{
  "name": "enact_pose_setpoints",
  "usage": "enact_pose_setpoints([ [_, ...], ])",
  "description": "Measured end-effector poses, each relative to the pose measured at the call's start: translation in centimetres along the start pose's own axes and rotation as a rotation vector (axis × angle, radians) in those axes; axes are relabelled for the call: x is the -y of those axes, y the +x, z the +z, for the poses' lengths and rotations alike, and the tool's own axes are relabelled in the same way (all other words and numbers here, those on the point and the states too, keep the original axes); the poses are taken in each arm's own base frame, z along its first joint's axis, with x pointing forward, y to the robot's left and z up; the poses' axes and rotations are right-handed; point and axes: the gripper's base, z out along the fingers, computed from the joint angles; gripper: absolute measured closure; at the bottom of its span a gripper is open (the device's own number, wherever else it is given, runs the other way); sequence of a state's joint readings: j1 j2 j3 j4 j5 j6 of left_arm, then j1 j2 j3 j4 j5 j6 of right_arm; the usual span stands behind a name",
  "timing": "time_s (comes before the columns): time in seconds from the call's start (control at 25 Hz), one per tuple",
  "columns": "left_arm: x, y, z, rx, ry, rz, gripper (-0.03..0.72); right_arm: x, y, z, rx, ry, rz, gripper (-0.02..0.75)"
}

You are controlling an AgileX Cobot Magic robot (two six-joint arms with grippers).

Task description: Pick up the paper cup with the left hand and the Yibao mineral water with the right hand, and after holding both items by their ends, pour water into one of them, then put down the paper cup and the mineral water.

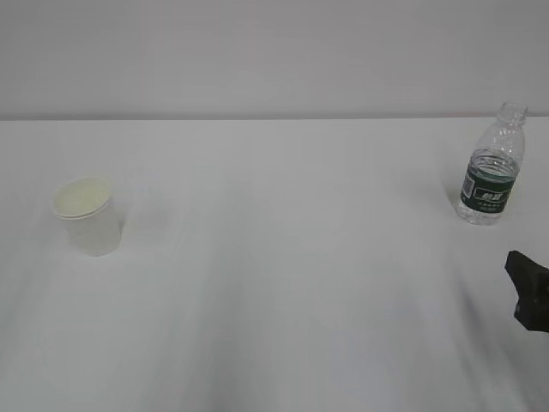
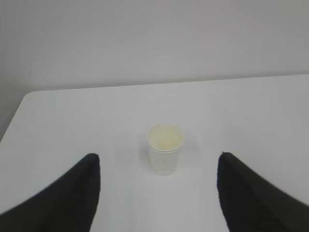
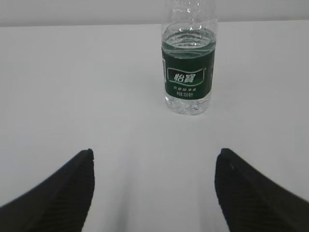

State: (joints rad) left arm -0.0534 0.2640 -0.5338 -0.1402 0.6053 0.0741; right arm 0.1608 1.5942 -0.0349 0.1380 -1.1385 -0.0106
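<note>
The paper cup (image 1: 87, 216) stands upright on the left of the white table, white with a cream inside. In the left wrist view the cup (image 2: 165, 150) stands ahead of my left gripper (image 2: 158, 159), whose two black fingers are spread wide and empty. The Yibao mineral water (image 1: 492, 168), a clear uncapped bottle with a dark green label, stands upright at the far right. In the right wrist view the bottle (image 3: 189, 72) stands ahead of my open, empty right gripper (image 3: 154, 154). Only a black tip of the right gripper (image 1: 530, 289) shows in the exterior view; the left one is out of that view.
The white table (image 1: 283, 283) runs back to a pale wall. Its far edge lies just behind the bottle. In the left wrist view the table's left corner (image 2: 29, 99) shows behind the cup.
</note>
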Motion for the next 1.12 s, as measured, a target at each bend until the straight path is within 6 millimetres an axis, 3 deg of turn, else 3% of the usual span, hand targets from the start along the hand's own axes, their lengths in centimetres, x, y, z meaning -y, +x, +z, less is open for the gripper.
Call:
enact_pose_setpoints([
  [0.76,-1.0,2.2,6.2,-0.031,-0.045,-0.021,0.157,0.0,-0.8,0.8,0.036,0.013,0.013,0.148],
  [1.12,-1.3,3.9,7.7,-0.028,-0.064,-0.026,0.158,0.0,-0.8,0.8,0.037,0.015,0.014,0.148],
])
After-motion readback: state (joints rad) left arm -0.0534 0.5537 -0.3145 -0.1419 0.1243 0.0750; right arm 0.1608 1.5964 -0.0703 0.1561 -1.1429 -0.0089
